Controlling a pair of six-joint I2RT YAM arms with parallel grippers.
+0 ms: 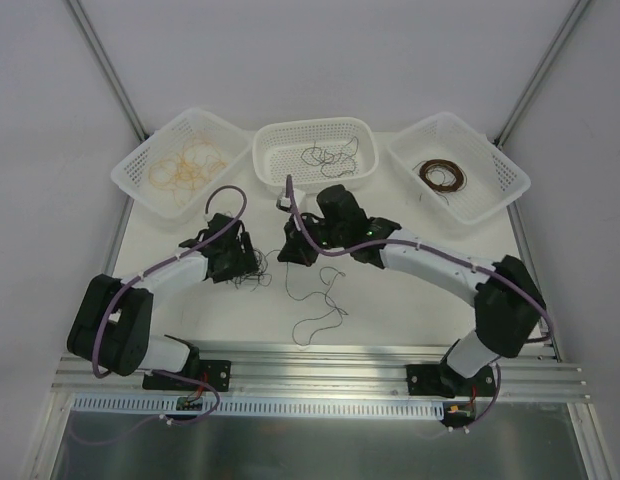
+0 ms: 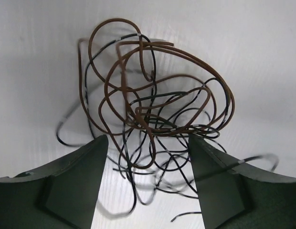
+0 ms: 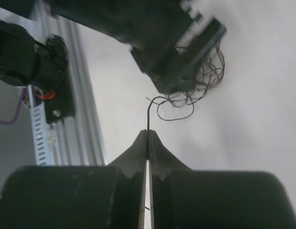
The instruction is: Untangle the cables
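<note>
A tangle of dark brown and black cables [image 2: 153,109] lies on the white table, just beyond my left gripper [image 2: 148,176]. That gripper is open, with its fingers [image 2: 76,186] on either side of the tangle's near loops. In the top view the left gripper [image 1: 240,265] sits over this tangle [image 1: 255,277]. My right gripper [image 3: 147,133] is shut on one thin black cable [image 3: 148,114] that runs toward the tangle [image 3: 200,81]. In the top view the right gripper [image 1: 290,253] is just right of the left one. A loose black cable [image 1: 320,305] trails toward the near edge.
Three white baskets stand at the back. The left basket [image 1: 140,170] holds yellow-tan wires, the middle basket [image 1: 315,130] holds black wires, and the right basket [image 1: 495,170] holds dark brown wires. A metal rail [image 1: 320,375] runs along the near edge.
</note>
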